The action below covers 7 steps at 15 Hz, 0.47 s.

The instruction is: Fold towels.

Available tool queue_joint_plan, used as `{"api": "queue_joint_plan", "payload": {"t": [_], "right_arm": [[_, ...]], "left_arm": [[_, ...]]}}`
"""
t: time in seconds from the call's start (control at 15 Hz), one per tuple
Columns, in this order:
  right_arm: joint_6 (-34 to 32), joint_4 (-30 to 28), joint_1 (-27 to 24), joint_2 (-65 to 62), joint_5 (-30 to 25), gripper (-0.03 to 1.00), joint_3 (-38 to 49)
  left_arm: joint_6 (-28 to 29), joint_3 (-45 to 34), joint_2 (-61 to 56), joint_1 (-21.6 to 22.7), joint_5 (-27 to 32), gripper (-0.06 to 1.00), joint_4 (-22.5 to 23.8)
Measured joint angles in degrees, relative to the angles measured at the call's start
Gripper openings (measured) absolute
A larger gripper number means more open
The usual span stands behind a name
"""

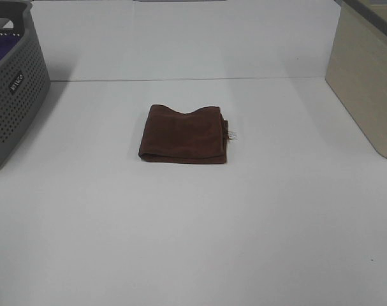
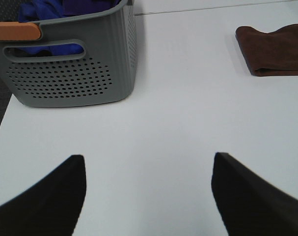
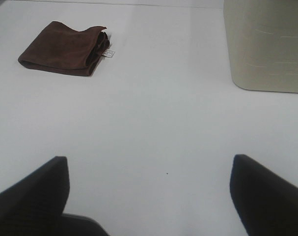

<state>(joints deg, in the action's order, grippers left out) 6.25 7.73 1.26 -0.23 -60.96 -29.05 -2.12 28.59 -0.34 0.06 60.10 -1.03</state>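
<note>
A brown towel [image 1: 184, 134] lies folded into a small square on the white table, near the middle. A small white tag sticks out at its right edge. It also shows in the left wrist view [image 2: 276, 49] and the right wrist view [image 3: 65, 48]. Neither gripper shows in the exterior high view. My left gripper [image 2: 148, 196] is open and empty over bare table, well apart from the towel. My right gripper [image 3: 149, 196] is open and empty over bare table, also well apart from it.
A grey perforated basket [image 1: 11, 89] stands at the table's left edge; in the left wrist view [image 2: 65, 73] it holds blue and purple cloth. A beige bin [image 1: 366, 76] stands at the right, also in the right wrist view [image 3: 266, 44].
</note>
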Motion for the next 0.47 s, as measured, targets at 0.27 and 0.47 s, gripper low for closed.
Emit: {"api": "queue_joint_plan", "payload": {"t": [0.27, 0.47], "right_arm": [[0.0, 0.0, 0.0, 0.0, 0.0, 0.85, 0.0], [0.0, 0.0, 0.0, 0.0, 0.0, 0.85, 0.0]], "left_arm": [[0.0, 0.0, 0.0, 0.0, 0.0, 0.67, 0.0], [0.0, 0.0, 0.0, 0.0, 0.0, 0.67, 0.0]]}}
